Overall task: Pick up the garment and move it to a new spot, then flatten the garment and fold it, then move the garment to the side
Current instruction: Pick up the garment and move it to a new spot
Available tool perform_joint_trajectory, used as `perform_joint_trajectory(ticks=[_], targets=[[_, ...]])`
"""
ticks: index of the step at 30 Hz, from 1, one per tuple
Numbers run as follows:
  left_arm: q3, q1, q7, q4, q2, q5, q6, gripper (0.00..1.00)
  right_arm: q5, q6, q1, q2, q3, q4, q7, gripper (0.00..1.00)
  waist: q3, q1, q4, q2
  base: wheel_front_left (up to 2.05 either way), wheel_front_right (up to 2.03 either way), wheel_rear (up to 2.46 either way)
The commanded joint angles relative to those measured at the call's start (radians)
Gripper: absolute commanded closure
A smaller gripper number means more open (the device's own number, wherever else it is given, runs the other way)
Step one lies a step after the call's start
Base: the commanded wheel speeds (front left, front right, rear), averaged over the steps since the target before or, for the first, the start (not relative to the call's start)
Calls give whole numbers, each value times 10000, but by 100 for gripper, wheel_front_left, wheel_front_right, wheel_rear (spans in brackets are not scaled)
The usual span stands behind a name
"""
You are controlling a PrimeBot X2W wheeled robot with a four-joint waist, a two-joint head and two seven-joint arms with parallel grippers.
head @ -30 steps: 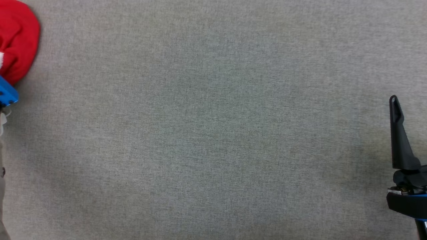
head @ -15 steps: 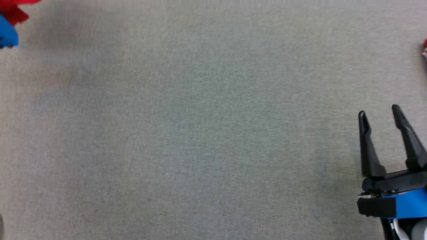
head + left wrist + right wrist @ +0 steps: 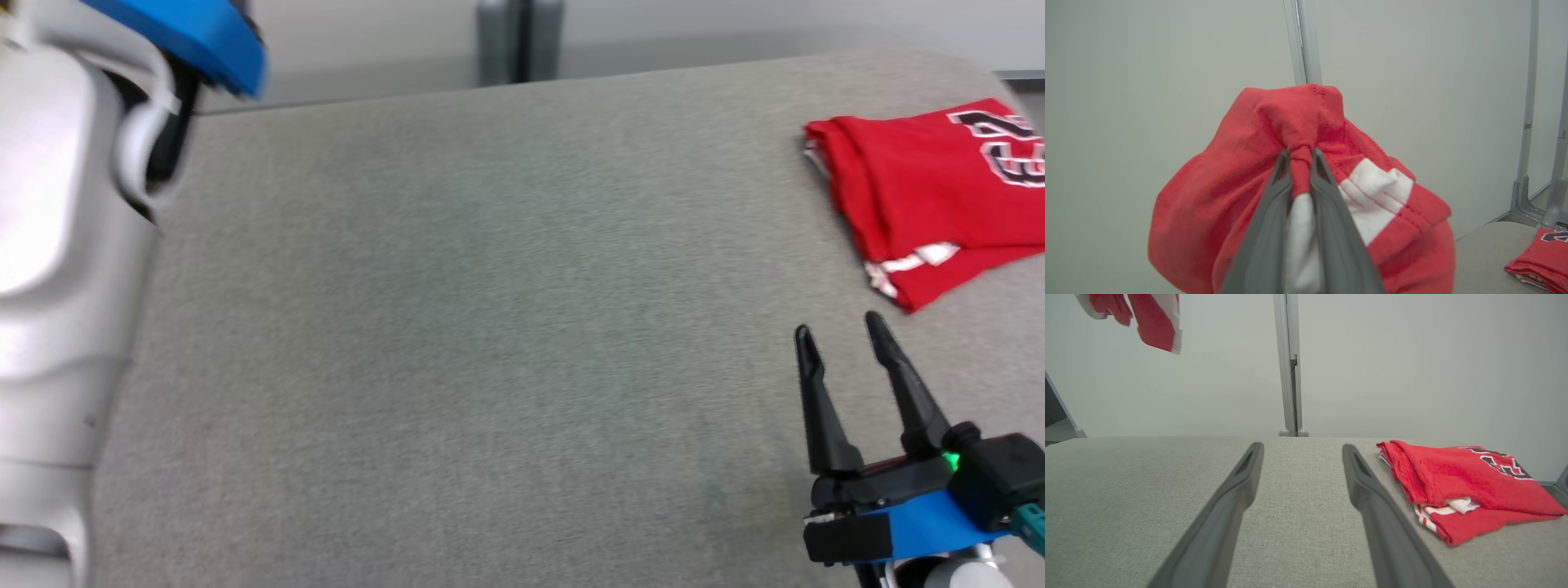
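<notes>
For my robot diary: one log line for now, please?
left gripper: shut on red garment | right gripper: open | folded jersey: on table

A grey woven-fabric table [image 3: 490,286] is spreading out beneath my right gripper [image 3: 839,325] and running on ahead of it to its far edge. Beyond that edge, almost straight ahead of the gripper, a grey metal post [image 3: 1289,363] is standing upright against a plain pale wall [image 3: 1412,355]. Soft, even light is falling across the cloth, casting only faint shadows.
</notes>
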Motion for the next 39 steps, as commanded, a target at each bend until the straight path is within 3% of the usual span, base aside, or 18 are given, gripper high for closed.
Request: perform_joint_trajectory(ticks=[1, 11, 25, 26, 27, 32, 39], targets=[[-156, 433, 31, -85, -110, -85, -8, 100, 72, -1, 107, 59, 94, 111, -83, 0, -511, 1, -585, 0, 0, 0, 0], [-1782, 3124, -211, 105, -1168, -539, -9, 100, 221, 1, 161, 179, 443, 647, -374, 0, -887, 1, -1254, 0, 0, 0, 0], [-2973, 6331, -853, 1218, -1950, -818, 61, 100, 270, 1, 307, 211, 381, 973, -458, 0, -1310, 1, -892, 0, 0, 0, 0], [-2992, 6397, -936, 1180, -1976, -790, 94, 30, 298, 1, 333, 210, 359, 1000, -468, 0, -1361, 1, -810, 0, 0, 0, 0], [-2997, 6458, -1018, 1117, -1995, -768, 146, 0, 318, 1, 353, 211, 371, 1027, -472, 0, -1408, 1, -748, 0, 0, 0, 0], [-2659, 6615, -1511, 452, -1826, -596, 578, 0, 344, 1, 538, 211, 312, 1149, -488, 0, -1784, 1, -415, 0, 0, 0, 0], [-937, 7539, -1674, -1841, -1145, -80, 1656, 0, 388, 1, 872, 205, 81, 1208, -490, 0, -2267, 1, 41, 0, 0, 0, 0]])
